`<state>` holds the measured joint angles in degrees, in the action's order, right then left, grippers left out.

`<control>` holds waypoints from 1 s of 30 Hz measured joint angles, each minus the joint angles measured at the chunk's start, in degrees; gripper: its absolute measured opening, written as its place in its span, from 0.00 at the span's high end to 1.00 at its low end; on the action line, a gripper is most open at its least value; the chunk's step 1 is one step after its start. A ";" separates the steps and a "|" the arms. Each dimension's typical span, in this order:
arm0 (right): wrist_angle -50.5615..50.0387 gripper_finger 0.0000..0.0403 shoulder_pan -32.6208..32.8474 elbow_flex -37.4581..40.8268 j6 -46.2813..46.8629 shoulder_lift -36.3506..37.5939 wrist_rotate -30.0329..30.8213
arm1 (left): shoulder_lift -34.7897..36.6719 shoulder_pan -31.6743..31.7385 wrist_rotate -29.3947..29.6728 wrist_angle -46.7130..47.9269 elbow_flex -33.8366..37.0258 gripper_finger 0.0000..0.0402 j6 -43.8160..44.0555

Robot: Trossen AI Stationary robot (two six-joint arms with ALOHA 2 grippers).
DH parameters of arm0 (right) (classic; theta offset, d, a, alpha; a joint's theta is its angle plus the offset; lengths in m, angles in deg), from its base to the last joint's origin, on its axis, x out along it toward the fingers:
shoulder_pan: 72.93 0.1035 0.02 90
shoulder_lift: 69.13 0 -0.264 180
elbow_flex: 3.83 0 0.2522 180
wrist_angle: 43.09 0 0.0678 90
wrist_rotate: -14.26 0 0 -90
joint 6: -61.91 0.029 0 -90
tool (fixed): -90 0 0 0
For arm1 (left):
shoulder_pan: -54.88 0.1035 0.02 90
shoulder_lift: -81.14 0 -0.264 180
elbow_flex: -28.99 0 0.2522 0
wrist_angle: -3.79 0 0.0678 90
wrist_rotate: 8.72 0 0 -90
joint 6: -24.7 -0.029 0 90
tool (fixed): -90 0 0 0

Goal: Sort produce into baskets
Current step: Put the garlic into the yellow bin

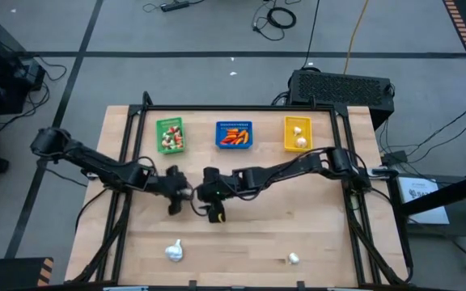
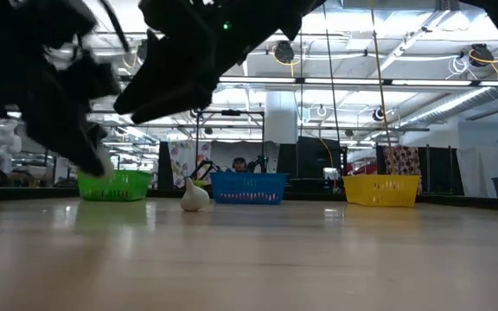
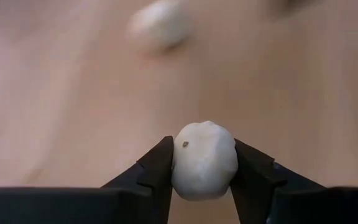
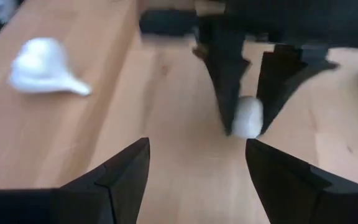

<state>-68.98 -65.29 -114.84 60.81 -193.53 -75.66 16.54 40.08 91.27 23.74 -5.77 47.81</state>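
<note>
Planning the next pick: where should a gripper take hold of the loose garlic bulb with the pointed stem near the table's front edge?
Judging by its shape, grip the garlic bulb across its round body, coming from above; the thin stem juts sideways and offers little hold.

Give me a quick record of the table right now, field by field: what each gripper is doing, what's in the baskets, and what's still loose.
left gripper: shut on a white garlic bulb, mid-table
right gripper: open, facing the left one
green basket: mixed small bits
blue basket: red and orange pieces
yellow basket: white bulbs
loose: garlic bulb with stem, small bulb, both near the front edge
</note>
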 joint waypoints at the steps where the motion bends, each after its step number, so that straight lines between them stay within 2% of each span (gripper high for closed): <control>1: 0.06 0.36 0.52 0.00 -1.30 0.00 -0.27 | 0.51 -0.81 -2.36 -2.60 -0.02 0.67 -2.22; 6: 1.03 0.36 3.78 0.00 -11.49 0.00 -0.41 | 0.83 -5.05 -9.90 -11.21 -0.04 0.67 -11.88; 11: 5.01 0.36 6.90 0.00 -23.11 0.00 0.30 | 0.84 -7.54 -10.31 -14.93 -0.04 0.67 -14.60; 16: 10.32 0.36 8.97 -0.02 -30.75 0.00 8.27 | 0.84 -8.13 -10.24 -18.69 -0.05 0.67 -14.97; 30: 10.66 0.36 9.33 -0.07 -34.63 0.00 10.04 | 0.84 -8.22 -17.51 -27.88 -0.11 0.66 -16.10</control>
<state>-58.32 -55.96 -114.91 26.18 -193.53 -65.61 17.37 31.85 73.76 -4.14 -5.88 31.72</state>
